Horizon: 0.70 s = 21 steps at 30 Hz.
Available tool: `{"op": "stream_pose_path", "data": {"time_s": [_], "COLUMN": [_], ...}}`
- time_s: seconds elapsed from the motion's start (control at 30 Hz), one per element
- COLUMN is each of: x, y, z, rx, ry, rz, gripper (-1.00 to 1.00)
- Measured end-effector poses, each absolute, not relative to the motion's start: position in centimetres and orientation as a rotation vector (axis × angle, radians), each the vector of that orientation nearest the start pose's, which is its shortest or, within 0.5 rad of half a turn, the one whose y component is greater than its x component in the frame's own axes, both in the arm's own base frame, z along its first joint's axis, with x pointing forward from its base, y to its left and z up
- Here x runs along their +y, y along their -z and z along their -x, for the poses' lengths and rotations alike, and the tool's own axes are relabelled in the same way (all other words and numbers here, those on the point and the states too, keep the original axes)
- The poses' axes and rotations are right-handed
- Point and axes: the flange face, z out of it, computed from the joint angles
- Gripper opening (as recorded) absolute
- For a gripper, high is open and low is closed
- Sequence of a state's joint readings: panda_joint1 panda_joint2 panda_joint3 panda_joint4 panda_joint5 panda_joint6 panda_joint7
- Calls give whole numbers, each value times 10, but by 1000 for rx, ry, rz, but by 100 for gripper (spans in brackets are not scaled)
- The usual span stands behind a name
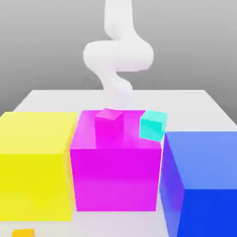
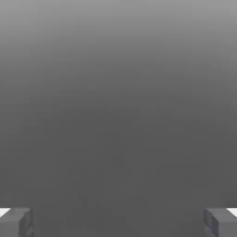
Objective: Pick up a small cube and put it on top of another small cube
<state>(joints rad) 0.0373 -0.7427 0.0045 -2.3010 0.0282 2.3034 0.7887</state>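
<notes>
Nearest in the exterior view, a small orange cube (image 1: 23, 233) sits at the front edge of the surface (image 1: 203, 104), well apart from the jaws. Behind it three big cubes stand in a row: yellow (image 1: 34, 166) on the exterior view's left, magenta (image 1: 115, 173) in the middle, blue (image 1: 203, 185) on the right, all on the camera's side of the arm that carries the jaws. On top of the big magenta cube are a small magenta cube (image 1: 109, 121) and, to its right, a small blue-green cube (image 1: 152, 125), tilted and apart from it. Its shade is turquoise. It is clear of the jaws, out on the row's side of them. Farthest back, the white arm (image 1: 118, 51) rises from behind the small magenta cube. In the hand view the jaws stand spread wide, fingertips (image 2: 222, 223) far apart, pinching nothing.
</notes>
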Motion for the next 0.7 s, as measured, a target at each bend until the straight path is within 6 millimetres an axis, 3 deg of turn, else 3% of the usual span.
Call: {"op": "stream_pose_path", "data": {"time_s": [0.2, 0.37, 0.57, 0.63, 0.7], "x": [121, 218, 326, 366, 394], "y": [-606, -524, -418, -383, -348], "z": [-417, -425, -391, -361, -335], "rx": [839, 682, 454, 334, 247], "ry": [706, 521, 308, 239, 173], "rz": [2693, 2873, 3068, 3130, 3184], "gripper": [0, 0, 0, 0, 0]}}
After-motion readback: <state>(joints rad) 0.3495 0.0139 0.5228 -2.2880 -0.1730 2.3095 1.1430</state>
